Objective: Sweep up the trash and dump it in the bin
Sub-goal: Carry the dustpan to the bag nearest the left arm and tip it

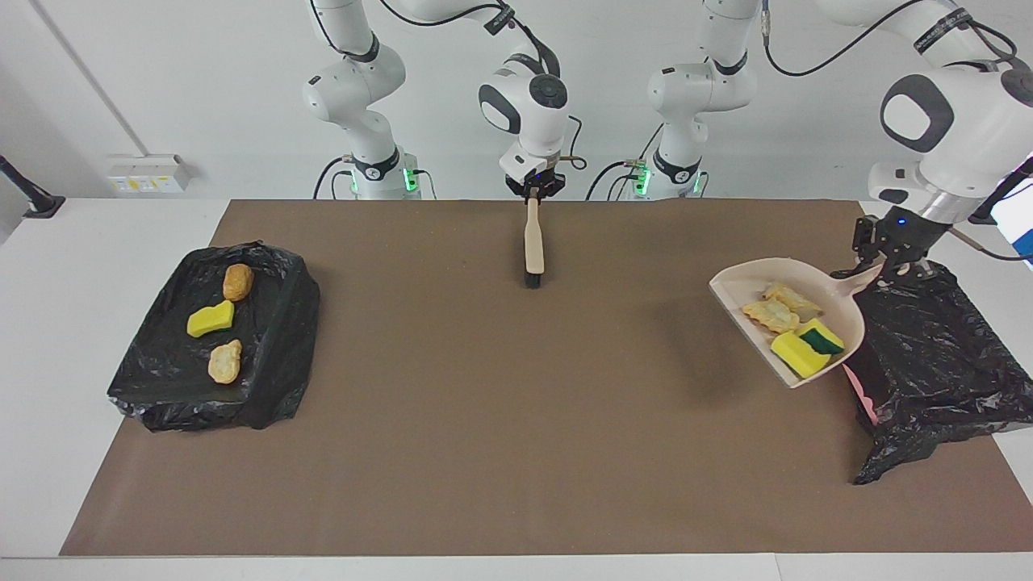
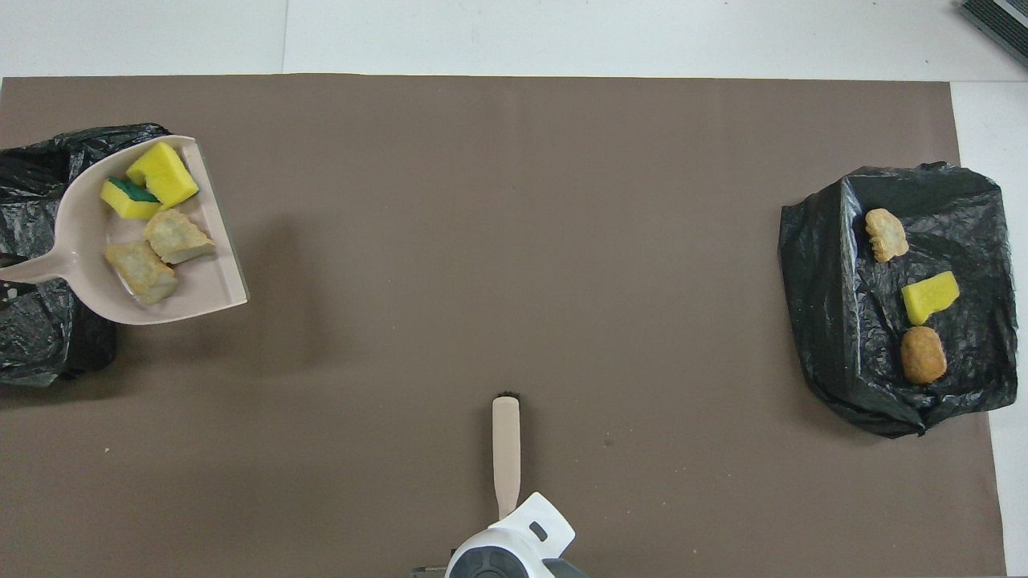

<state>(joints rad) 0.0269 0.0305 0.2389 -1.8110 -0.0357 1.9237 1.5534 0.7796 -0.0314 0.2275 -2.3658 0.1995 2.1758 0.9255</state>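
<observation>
From a high camera across the surface (image 1: 48, 266) we face the two arms, whose bases stand along the top edge, and we take in the whole brown mat (image 1: 500, 387). From a second camera, high above the arms' own end, we look forward and steeply down. We see the same mat (image 2: 514, 201) in both, with the black-lined tray (image 1: 274, 339) (image 2: 827, 321) on reversed sides, the views being half a turn apart.

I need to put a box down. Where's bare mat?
The mat is bare between the tray and the bin, farther from the robots than the brush. It is crowded at the bin, where the left claw holds the loaded dustpan.
</observation>
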